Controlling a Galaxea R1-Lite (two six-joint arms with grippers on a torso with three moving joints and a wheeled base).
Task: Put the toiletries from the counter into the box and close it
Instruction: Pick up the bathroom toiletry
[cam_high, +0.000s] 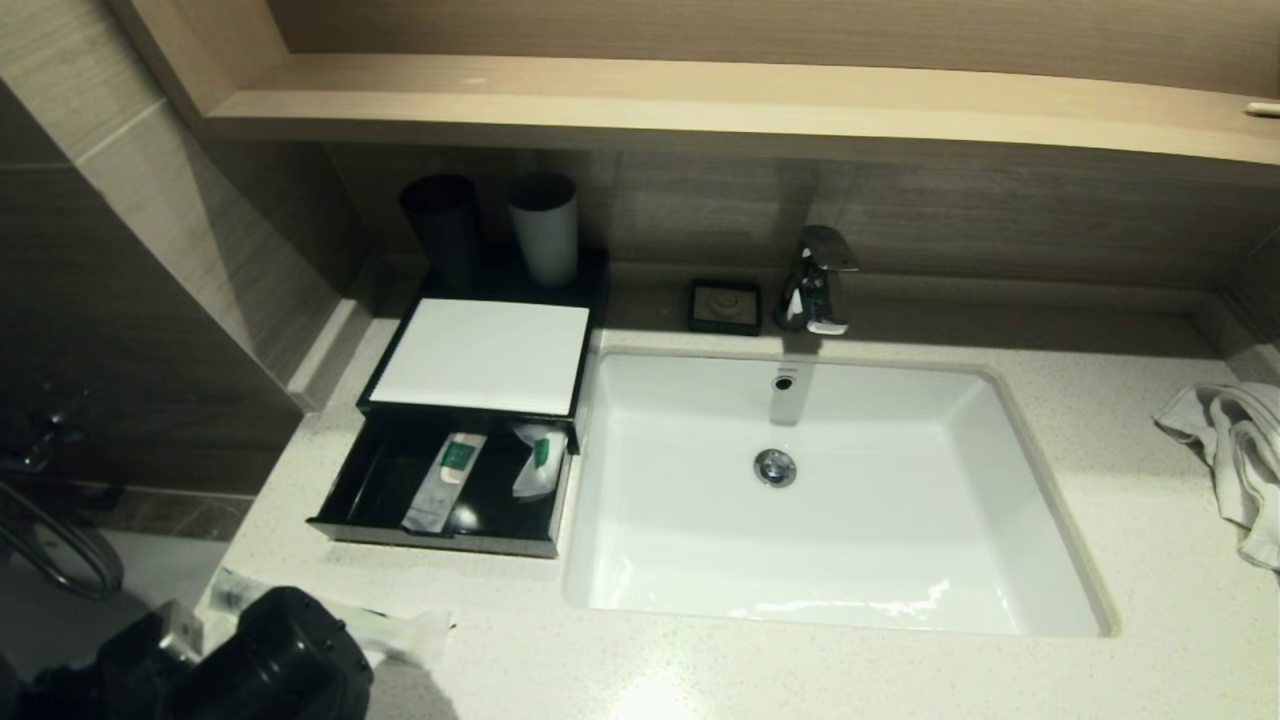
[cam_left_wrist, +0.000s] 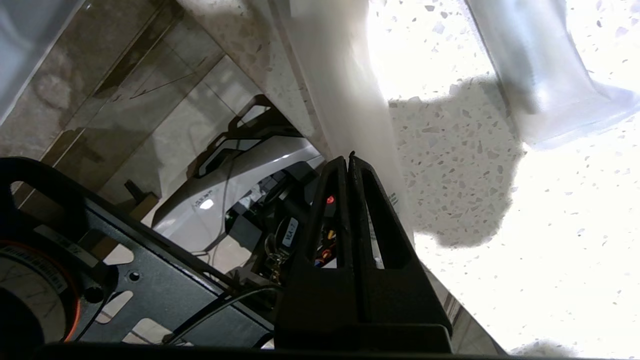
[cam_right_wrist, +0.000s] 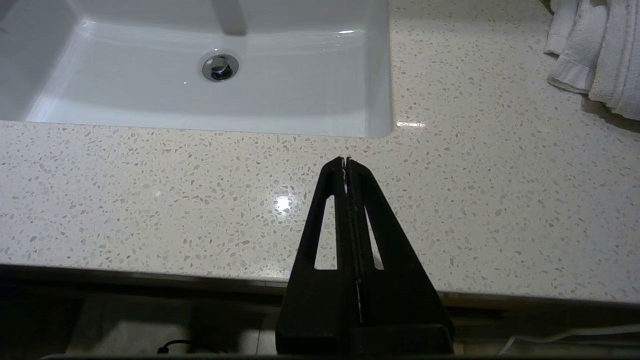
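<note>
The black box (cam_high: 480, 355) with a white top stands at the counter's (cam_high: 800, 670) back left, its drawer (cam_high: 440, 535) pulled out. Two packets with green labels (cam_high: 445, 480) (cam_high: 535, 460) lie inside the drawer. A long slim translucent packet (cam_high: 405, 630) (cam_left_wrist: 340, 90) and a second packet (cam_high: 232, 590) (cam_left_wrist: 540, 75) lie at the counter's front left corner. My left arm (cam_high: 270, 660) hangs over them. The left gripper (cam_left_wrist: 348, 157) is shut, its tips beside the slim packet, nothing visible between them. My right gripper (cam_right_wrist: 345, 160) is shut above bare counter in front of the basin.
A white basin (cam_high: 850, 540) fills the counter's middle, with the faucet (cam_high: 815, 280) and a black soap dish (cam_high: 725, 305) behind it. Two tall cups (cam_high: 445, 225) (cam_high: 545, 225) stand on the back part of the box. A crumpled towel (cam_high: 1230, 450) lies far right. A wooden shelf (cam_high: 700, 100) overhangs.
</note>
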